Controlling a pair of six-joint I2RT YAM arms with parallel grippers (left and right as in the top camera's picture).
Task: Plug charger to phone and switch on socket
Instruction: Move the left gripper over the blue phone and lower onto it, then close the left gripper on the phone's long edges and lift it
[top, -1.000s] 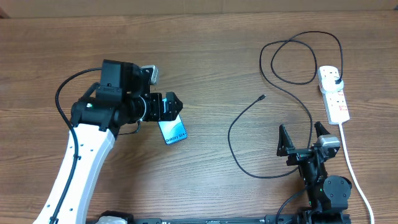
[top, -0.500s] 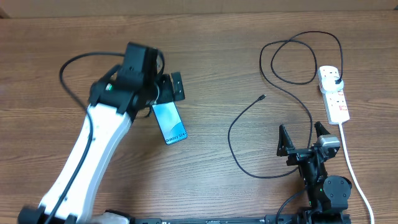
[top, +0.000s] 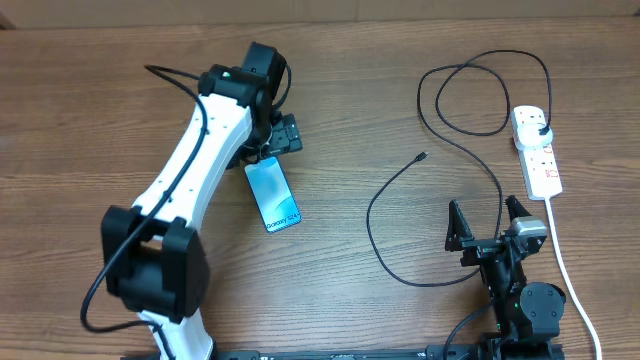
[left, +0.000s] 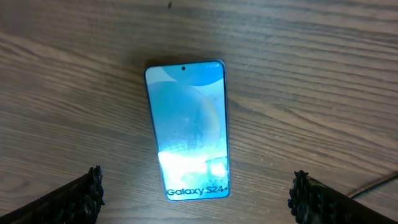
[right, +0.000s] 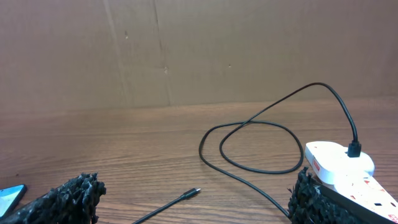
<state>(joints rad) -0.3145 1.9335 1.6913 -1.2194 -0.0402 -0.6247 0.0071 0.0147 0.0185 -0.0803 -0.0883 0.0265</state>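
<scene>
Phone (top: 272, 195), charger (top: 369, 215), socket (top: 535, 152): one each on bench (top: 100, 80). Left end effector (top: 284, 137) over phone, right end effector (top: 486, 215) beside charger, both spread.

I see phone (left: 188, 129) flat on wood table (left: 323, 81), screen up, lit light blue. Dark "Galaxy S24+" text at end nearest me, camera dot at far end. Phone slightly tilted against table grain. Left gripper (left: 198, 198) spread wide, nothing held. One dark fingertip (left: 87, 194) shows in each lower corner, phone's near end between them, clear gap on both sides. Thin dark line (left: 373, 184) at lower right edge; can't tell what it is.
</scene>
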